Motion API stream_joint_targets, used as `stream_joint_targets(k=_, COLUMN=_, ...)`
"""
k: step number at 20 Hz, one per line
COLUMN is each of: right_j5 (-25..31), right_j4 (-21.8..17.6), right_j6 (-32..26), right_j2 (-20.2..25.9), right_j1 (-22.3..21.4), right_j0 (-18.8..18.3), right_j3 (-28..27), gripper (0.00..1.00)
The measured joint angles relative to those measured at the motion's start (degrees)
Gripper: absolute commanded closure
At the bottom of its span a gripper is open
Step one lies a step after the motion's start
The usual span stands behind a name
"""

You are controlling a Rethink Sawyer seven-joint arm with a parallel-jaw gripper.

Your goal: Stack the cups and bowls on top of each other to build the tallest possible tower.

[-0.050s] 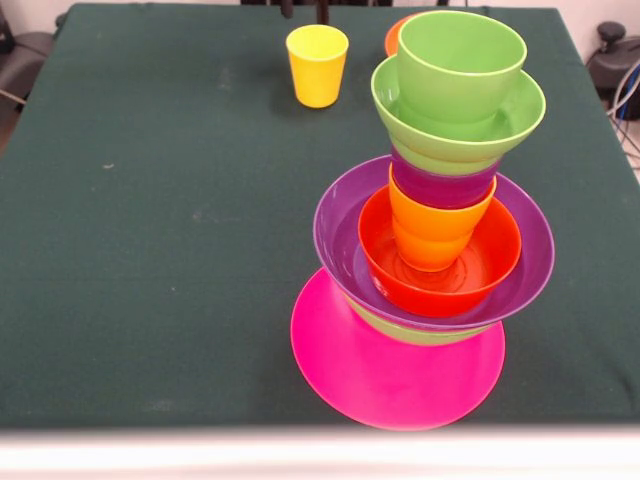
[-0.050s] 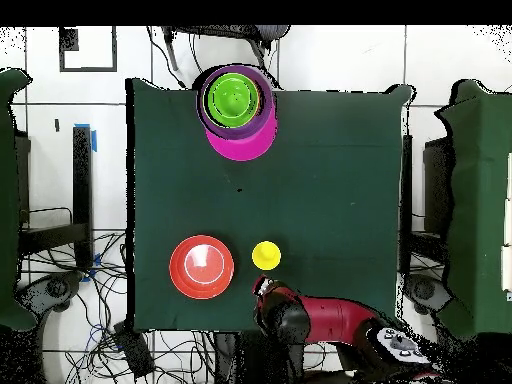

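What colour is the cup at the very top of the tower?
Light green; the cup shows best in the front view.

Light is bright and even across the dark green table, seemingly from overhead, since shadows are short and soft. The yellow cup casts only a faint dark patch at its foot. Soft white highlights sit on the glossy plastic of the tower, strongest on the purple bowl and the inside of the orange-red bowl. A pale, washed-out band runs along the bottom of the front view. In the overhead view the other orange-red bowl shows a whitish glare at its centre.
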Motion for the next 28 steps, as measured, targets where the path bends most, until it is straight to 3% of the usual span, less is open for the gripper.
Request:
stream_joint_targets(k=17, right_j5=0.0, right_j4=0.0, right_j6=0.0, right_j2=0.0, right_j1=6.1, right_j0=-0.2, right_j3=-4.1, gripper=0.0)
stream_joint_targets(k=22, right_j5=0.0, right_j4=0.0, right_j6=0.0, right_j2=0.1, right_j1=4.7, right_j0=-0.4, right_j3=-4.0, gripper=0.0)
stream_joint_targets(k=28, right_j5=1.1, right_j4=0.1, right_j6=0.0, right_j2=0.6, right_j1=-1.4, right_j0=-0.9, right_j3=-3.2, gripper=0.0)
